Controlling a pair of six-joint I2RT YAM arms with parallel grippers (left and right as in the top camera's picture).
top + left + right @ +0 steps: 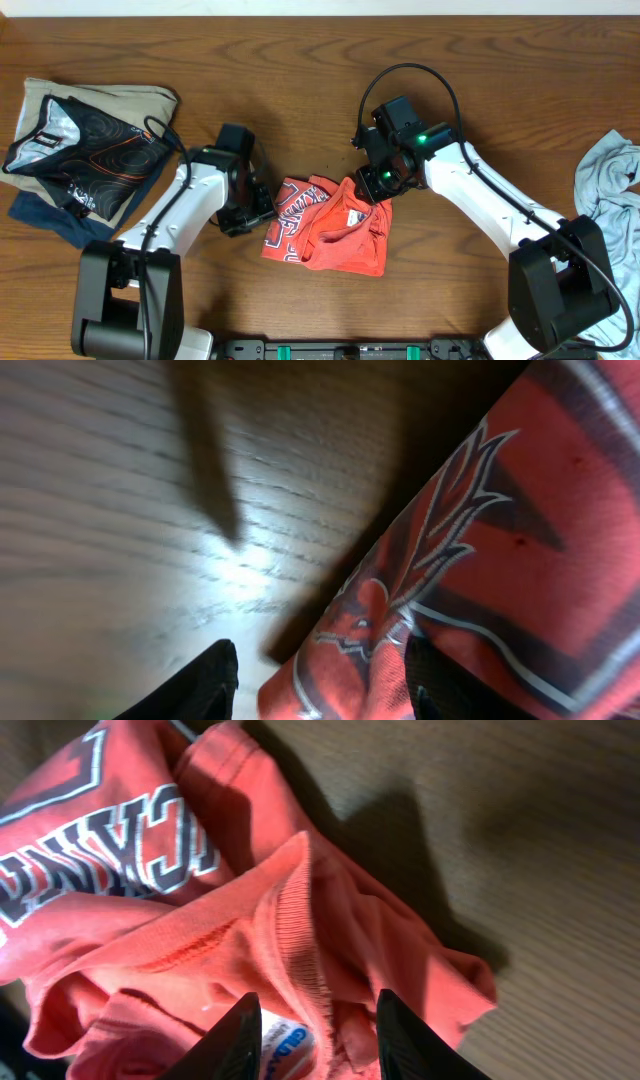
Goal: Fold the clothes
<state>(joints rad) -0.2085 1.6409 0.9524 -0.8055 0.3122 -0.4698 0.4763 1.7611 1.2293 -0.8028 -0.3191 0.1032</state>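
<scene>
Between the parted fingers of my right hand [318, 1038] sit the ribbed collar and the white neck tag [287, 1045] of the coral-red T-shirt [200, 920], so that hand is open over the cloth and not clamped. The tag's blue print seems to start "GIL" (the rest is cut off). Just beyond the fingers runs navy-and-white block lettering [90, 850], too cropped and creased for me to read a whole word.

The shirt lies bunched on the tabletop [560, 870] between my two hands. I judge it light, limp and prone to sliding on itself, so the doubled collar seam is the firmest hold.

My left hand [320, 690] is also open, and the shirt's printed edge reaches in by its right finger.

Far off to my right hand's outer side lies a pale grey-blue shirt [610, 175].
</scene>
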